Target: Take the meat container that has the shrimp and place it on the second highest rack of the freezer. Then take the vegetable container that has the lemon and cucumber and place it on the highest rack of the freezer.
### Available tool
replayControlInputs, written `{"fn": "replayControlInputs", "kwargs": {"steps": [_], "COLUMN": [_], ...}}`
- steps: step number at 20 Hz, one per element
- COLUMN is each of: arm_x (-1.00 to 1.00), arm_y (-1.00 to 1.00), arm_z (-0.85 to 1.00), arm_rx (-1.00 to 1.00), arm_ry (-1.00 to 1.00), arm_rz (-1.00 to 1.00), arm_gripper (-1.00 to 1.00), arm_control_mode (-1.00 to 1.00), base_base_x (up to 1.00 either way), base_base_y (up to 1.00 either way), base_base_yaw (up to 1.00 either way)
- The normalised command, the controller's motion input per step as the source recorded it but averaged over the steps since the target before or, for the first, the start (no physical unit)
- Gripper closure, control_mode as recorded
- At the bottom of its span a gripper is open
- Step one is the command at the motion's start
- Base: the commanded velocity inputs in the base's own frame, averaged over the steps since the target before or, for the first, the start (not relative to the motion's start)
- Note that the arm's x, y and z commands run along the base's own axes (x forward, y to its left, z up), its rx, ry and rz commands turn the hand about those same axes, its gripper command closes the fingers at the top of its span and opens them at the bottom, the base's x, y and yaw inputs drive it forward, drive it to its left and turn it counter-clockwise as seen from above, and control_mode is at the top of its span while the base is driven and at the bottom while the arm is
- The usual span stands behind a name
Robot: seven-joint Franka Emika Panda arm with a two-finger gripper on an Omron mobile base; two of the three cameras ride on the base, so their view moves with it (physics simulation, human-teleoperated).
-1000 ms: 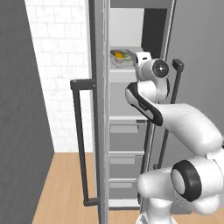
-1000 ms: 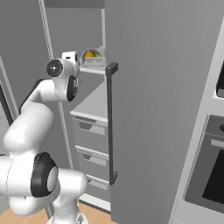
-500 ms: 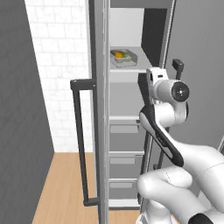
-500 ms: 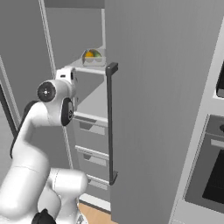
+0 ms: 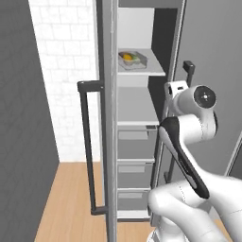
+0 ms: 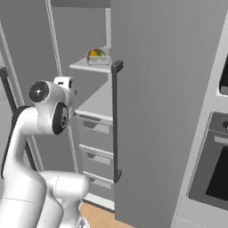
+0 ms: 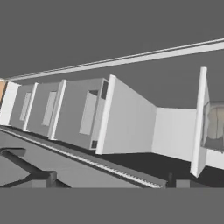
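A clear vegetable container [image 5: 131,59] with a yellow lemon and green pieces sits on the highest shelf [image 5: 142,72] of the open freezer; it is the container [image 6: 98,55] in the right base view too. The hand view, rolled sideways, has that container [image 7: 214,124] at its right edge. My gripper [image 5: 176,89] is pulled back outside the freezer, level with the bare second shelf [image 5: 134,106], well apart from the container and holding nothing. From the right side the gripper [image 6: 64,82] sits at the end of the raised arm. The shrimp container is out of view.
The left freezer door [image 5: 106,118] with its dark handle [image 5: 87,142] stands open beside me. The right door [image 6: 156,111] and its handle [image 6: 116,120] are close to my arm. Several drawers [image 5: 134,156] fill the freezer's lower part. An oven [image 6: 213,169] is at far right.
My arm has drawn back from the top shelf and come down toward the base. The vegetable container has stayed on the shelf.
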Motion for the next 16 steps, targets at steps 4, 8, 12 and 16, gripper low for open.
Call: {"fn": "replayControlInputs", "kwargs": {"steps": [4,8,12,16], "arm_x": [0.0,0.0,0.0,0.0], "arm_y": [0.0,0.0,0.0,0.0], "arm_z": [0.0,0.0,0.0,0.0], "arm_rx": [0.0,0.0,0.0,0.0], "arm_ry": [0.0,0.0,0.0,0.0], "arm_rz": [0.0,0.0,0.0,0.0], "arm_gripper": [-1.0,-1.0,-1.0,-1.0], "arm_control_mode": [1.0,1.0,1.0,1.0], "base_base_x": [-0.34,-0.03,0.0,-0.01], "base_base_y": [-0.55,-1.0,-1.0,-1.0], "base_base_yaw": [-0.05,-0.22,-0.31,-0.29]}}
